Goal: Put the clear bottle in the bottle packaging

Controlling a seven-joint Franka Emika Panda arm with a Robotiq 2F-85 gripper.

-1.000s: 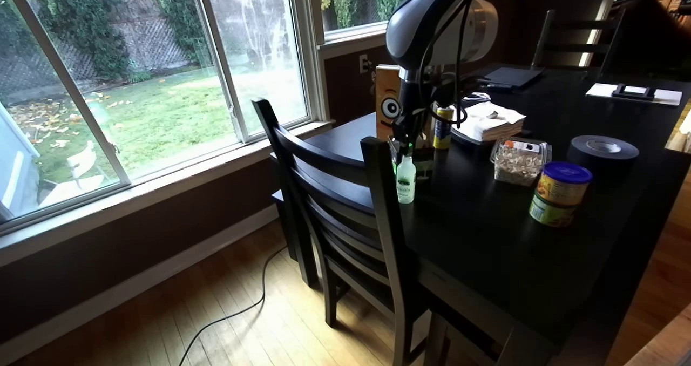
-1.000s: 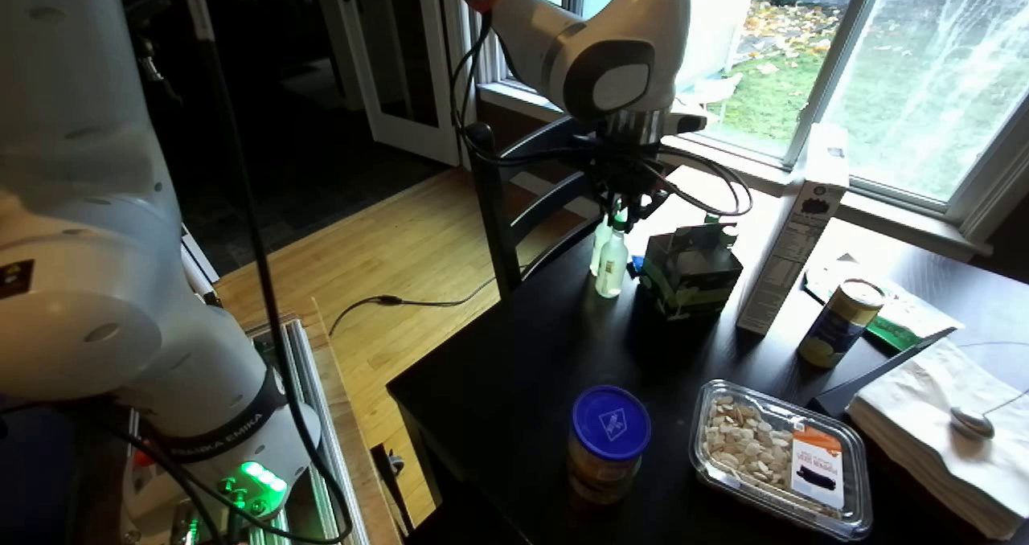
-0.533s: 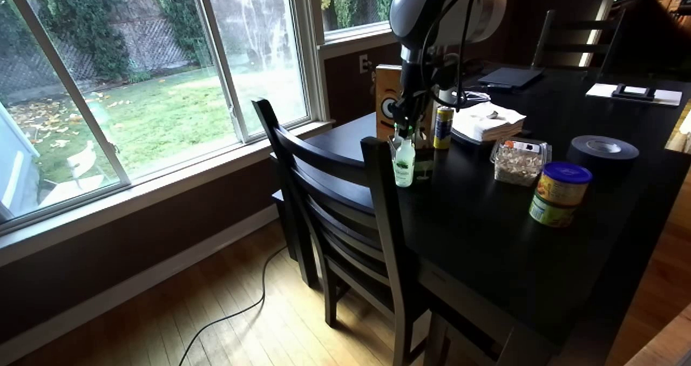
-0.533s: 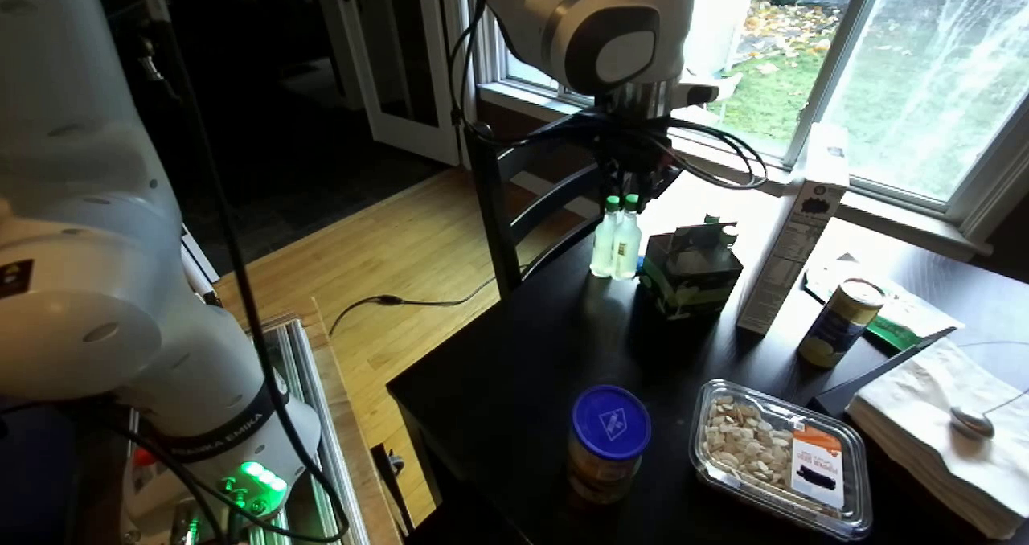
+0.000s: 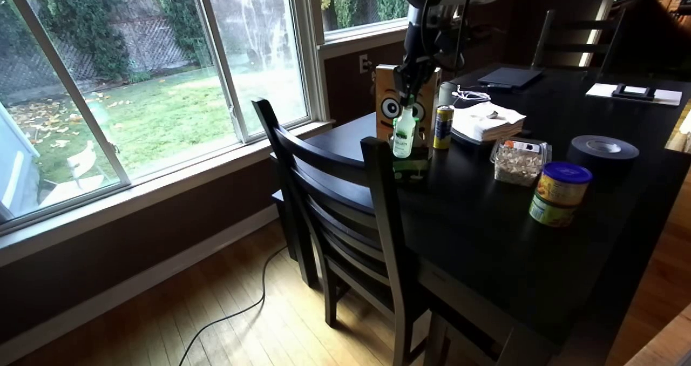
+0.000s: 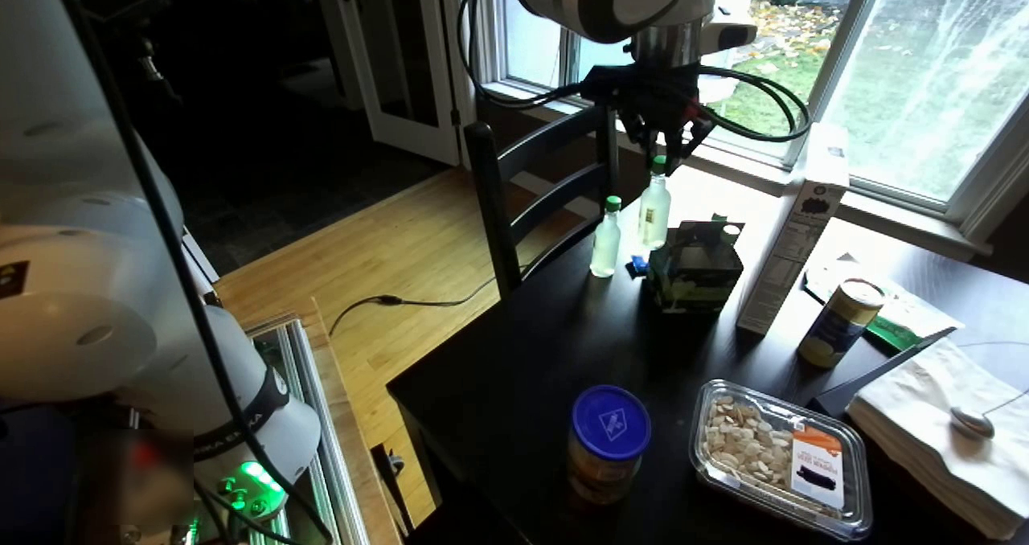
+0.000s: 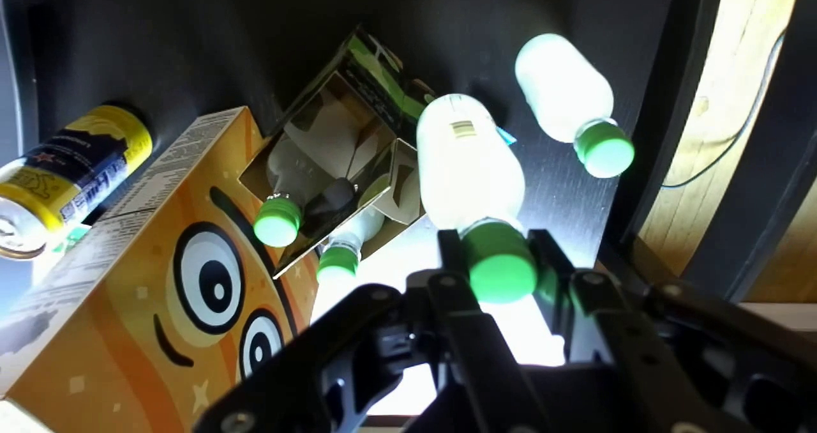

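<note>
The clear bottle (image 7: 469, 165) is slim and pale with a green cap. My gripper (image 7: 494, 248) is shut on its cap and neck. In both exterior views the bottle (image 5: 404, 136) (image 6: 654, 215) hangs nearly upright above the table, beside the packaging. The bottle packaging is a small dark open carton with green graphics and brown inner dividers (image 7: 376, 78); it also shows in an exterior view (image 6: 695, 276). Two green-capped bottles (image 7: 277, 221) (image 7: 338, 260) stand inside it. In an exterior view the held bottle partly hides the carton (image 5: 415, 171).
Another clear bottle (image 6: 605, 243) (image 7: 565, 88) stands on the table near the chair (image 6: 555, 167). A tall orange box with cartoon eyes (image 7: 210, 280) stands close beside the carton. A yellow and blue can (image 6: 842, 324), a seed tub (image 6: 776, 456) and a blue-lidded jar (image 6: 611, 424) stand on the table.
My gripper has lifted the clear bottle off the table, away from the other standing bottle and over toward the carton. The carton looks slightly turned.
</note>
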